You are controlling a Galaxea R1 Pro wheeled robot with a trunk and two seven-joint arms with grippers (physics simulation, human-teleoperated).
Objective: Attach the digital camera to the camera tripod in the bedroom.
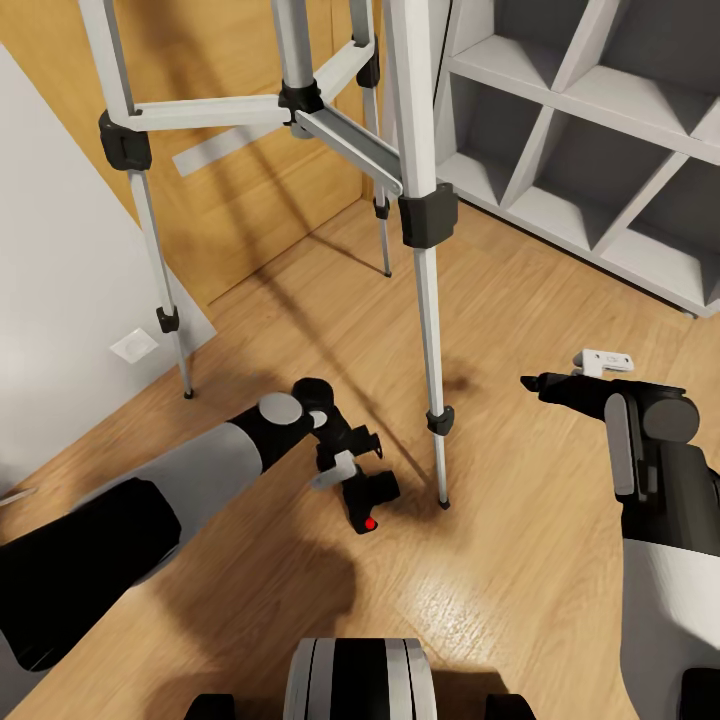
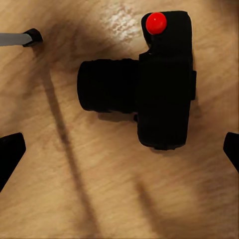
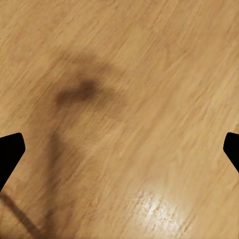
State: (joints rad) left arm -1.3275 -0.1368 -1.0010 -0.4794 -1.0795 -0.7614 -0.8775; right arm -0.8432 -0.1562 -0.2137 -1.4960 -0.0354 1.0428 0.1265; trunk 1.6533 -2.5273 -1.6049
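Under us runs a light wood floor [image 1: 520, 300] of long planks with a soft sheen and a bright glare patch near our base. A white wall [image 1: 60, 300] with a small white wall plate [image 1: 133, 346] closes the side by our left arm, a warm wooden door [image 1: 250, 190] stands ahead, and a white shelf unit [image 1: 600, 130] with slanted dividers and grey recesses fills the corner beyond our right arm.

The camera tripod [image 1: 415, 215] stands on the floor ahead of both hands, its legs smooth silver metal tubes joined by flat silver braces, with blocky black collars and small black pointed feet. Its nearest foot rests just to the right of the left hand [image 1: 350, 465].

The digital camera [image 2: 149, 84] lies on the floor directly below the left hand: a matte black, boxy body with a ribbed cylindrical lens sticking out sideways and a glossy red dot at one corner. In the left wrist view the two dark fingertips [image 2: 10, 154] sit wide apart on either side of it, touching nothing.

Our right hand [image 1: 545, 383] hangs over bare planks, well apart from the camera, its black fingertips [image 3: 10, 152] likewise spread wide.
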